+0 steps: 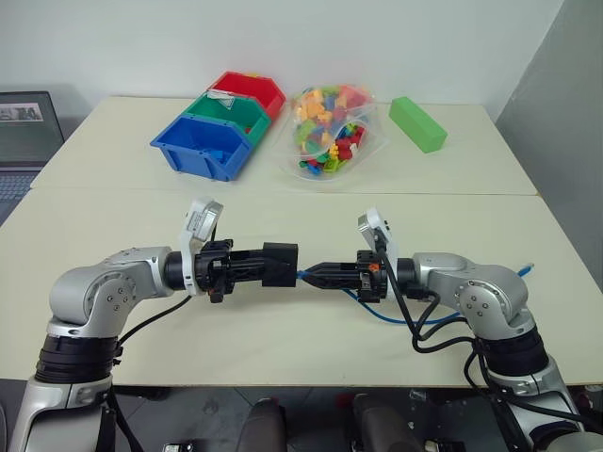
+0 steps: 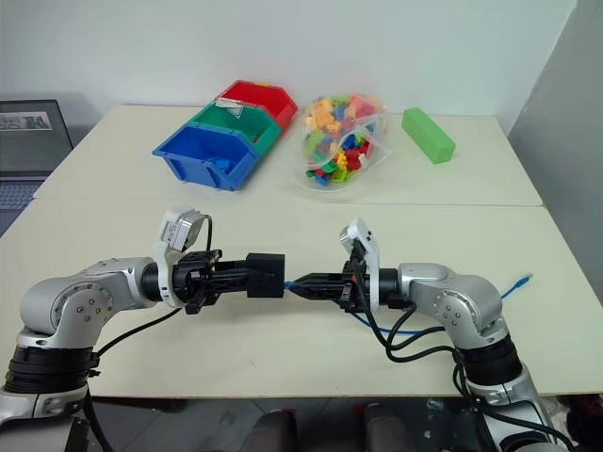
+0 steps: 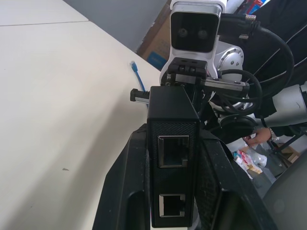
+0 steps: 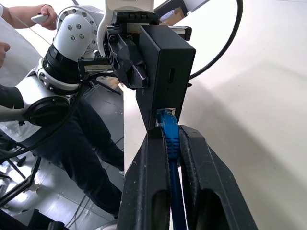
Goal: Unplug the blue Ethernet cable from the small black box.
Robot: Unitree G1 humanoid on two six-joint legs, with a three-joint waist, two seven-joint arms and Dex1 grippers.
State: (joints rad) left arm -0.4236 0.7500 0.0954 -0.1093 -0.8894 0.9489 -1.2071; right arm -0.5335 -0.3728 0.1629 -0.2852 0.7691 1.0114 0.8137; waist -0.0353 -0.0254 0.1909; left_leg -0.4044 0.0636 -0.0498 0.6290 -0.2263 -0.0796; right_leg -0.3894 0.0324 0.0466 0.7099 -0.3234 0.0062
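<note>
Head views: the left gripper (image 1: 273, 265) is clamped on the small black box (image 1: 280, 263), the right gripper (image 1: 316, 275) is pinched on the blue Ethernet cable (image 1: 377, 309), all above the table (image 1: 283, 330).
Left wrist: two empty ports face the camera.
Right wrist: plug still seated; pulling remains, I'd say.

Two silver-grey metal arms with rounded, screw-studded joints end in black collars; each carries a white camera housing above its black two-fingered tool, the left tool (image 1: 247, 266) and right tool (image 1: 330, 275), while thick black cables loop alongside.
</note>
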